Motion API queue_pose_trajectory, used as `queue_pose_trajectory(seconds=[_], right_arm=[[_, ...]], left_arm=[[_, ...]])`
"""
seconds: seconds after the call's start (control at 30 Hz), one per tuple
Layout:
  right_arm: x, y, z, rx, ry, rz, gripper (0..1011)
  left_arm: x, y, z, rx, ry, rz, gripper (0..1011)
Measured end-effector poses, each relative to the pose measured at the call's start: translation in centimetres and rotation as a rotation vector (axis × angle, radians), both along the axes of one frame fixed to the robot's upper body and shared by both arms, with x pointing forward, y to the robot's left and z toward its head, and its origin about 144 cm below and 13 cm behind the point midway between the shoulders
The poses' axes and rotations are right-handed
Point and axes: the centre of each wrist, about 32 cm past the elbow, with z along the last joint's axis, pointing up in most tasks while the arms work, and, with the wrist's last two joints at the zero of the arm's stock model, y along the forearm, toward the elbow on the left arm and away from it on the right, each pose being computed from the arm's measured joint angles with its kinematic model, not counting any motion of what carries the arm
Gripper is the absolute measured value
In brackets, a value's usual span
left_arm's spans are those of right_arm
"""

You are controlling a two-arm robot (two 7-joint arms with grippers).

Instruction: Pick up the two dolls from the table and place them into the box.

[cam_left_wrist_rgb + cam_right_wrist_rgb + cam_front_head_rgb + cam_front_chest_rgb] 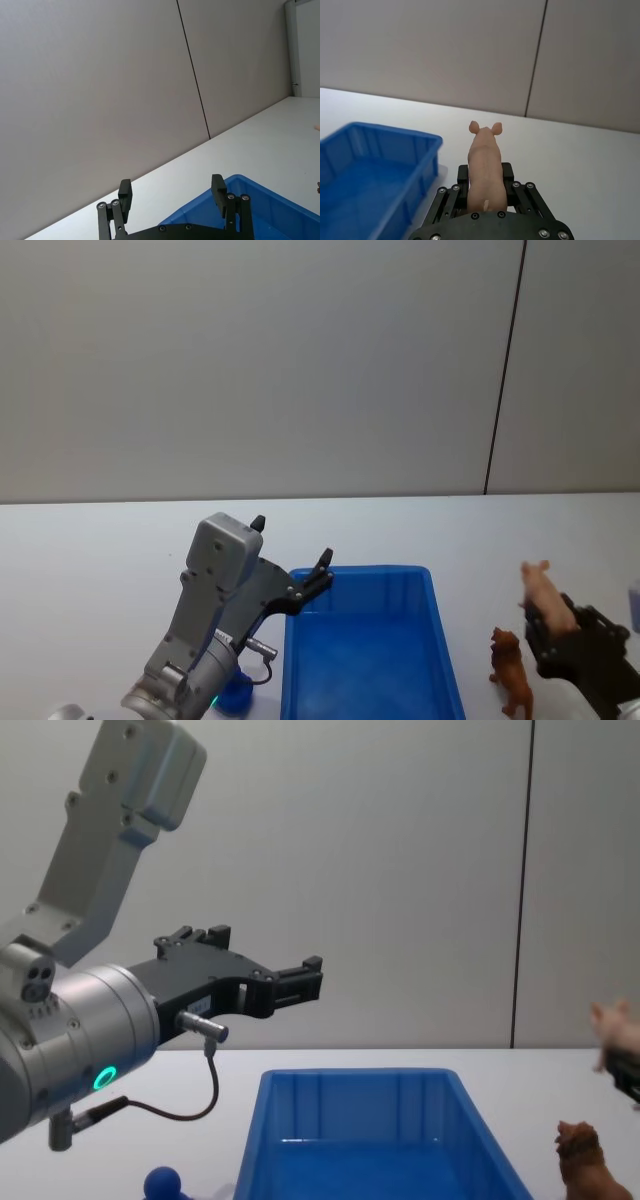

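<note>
Presently: right gripper is holding the pig doll beside the box

The white desk [100, 560] is carrying the work and is running back to a plain grey wall. The blue box [440, 640] is sitting open-topped at the near middle of the desk, its long sides running away from the robot.

The left arm is reaching in from the near left, and the left gripper [171, 185] is hovering above the box's far left corner. Its jaws are standing wide apart and are gripping nothing.

The right gripper [485, 175] is working to the right of the box, raised off the desk surface. Its jaws are clenching the flanks of the pale pink pig [485, 150], which is pointing its snout and ears away from the wrist, outside the box's right wall.

The brown lion-like doll [510, 670] is standing upright on the desk between the box's right wall and the right gripper, apart from both.

The blue round-headed figure [162, 1182] is resting on the desk just left of the box, beneath the left arm.
</note>
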Motion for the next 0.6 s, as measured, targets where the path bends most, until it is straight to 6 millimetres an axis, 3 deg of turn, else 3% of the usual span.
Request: queue_pose_trajectory(seconds=[0.6], right_arm=[[1.9, 2.8, 1.5, 0.070, -0.059, 0.244, 379]], left_arm=[[0.0, 0.0, 0.0, 0.000, 0.000, 0.000, 1001]])
